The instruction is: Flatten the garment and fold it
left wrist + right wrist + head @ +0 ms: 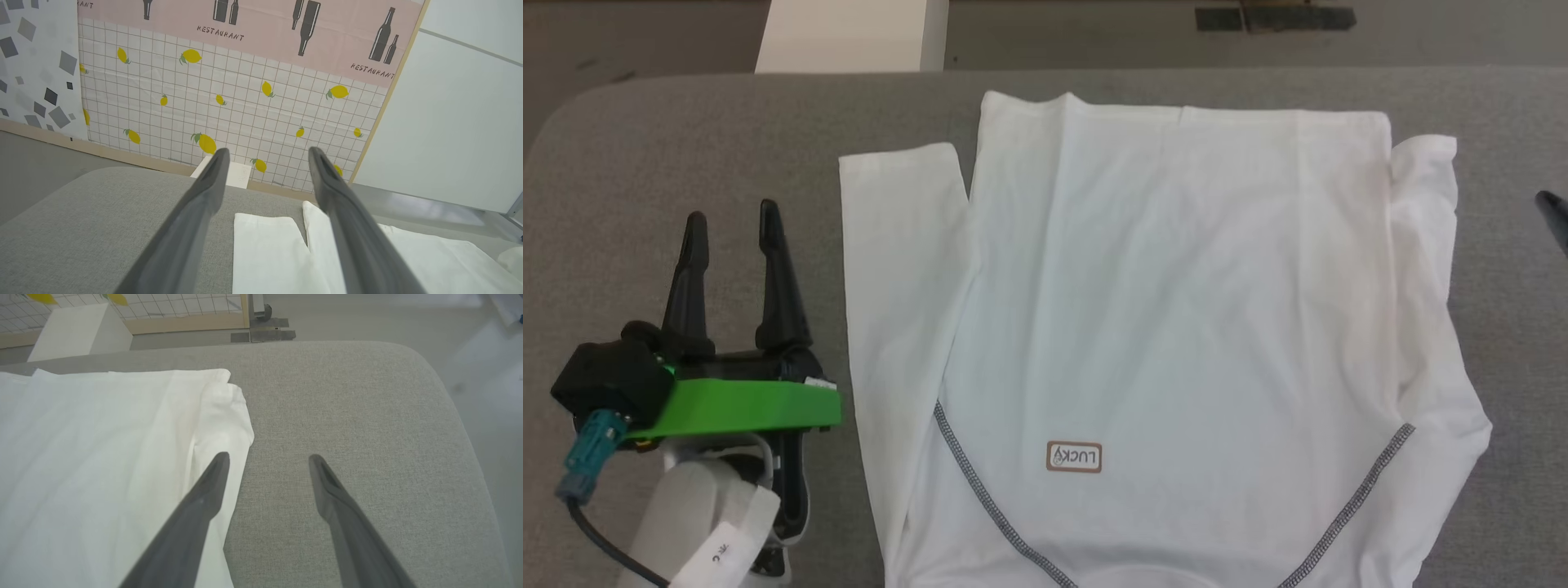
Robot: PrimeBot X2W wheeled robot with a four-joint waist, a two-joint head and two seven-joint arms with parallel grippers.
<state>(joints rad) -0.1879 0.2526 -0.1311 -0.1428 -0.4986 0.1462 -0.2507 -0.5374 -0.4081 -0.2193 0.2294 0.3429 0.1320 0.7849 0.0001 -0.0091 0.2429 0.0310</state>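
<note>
Left hand point(732, 211) is wide open and holds nothing, just beside the shirt point(1176, 286). Right hand point(268, 456) is wide open and empty too, at its other edge. The shirt lies spread on the grey bench point(686, 139). A white box point(849, 33) stands beyond the bench.

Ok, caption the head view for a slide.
Shirt spread on grey surface, left fingers open beside it.

Left hand point(732, 211) spread wide, right hand point(268, 456) likewise — nothing held (either side)
</note>
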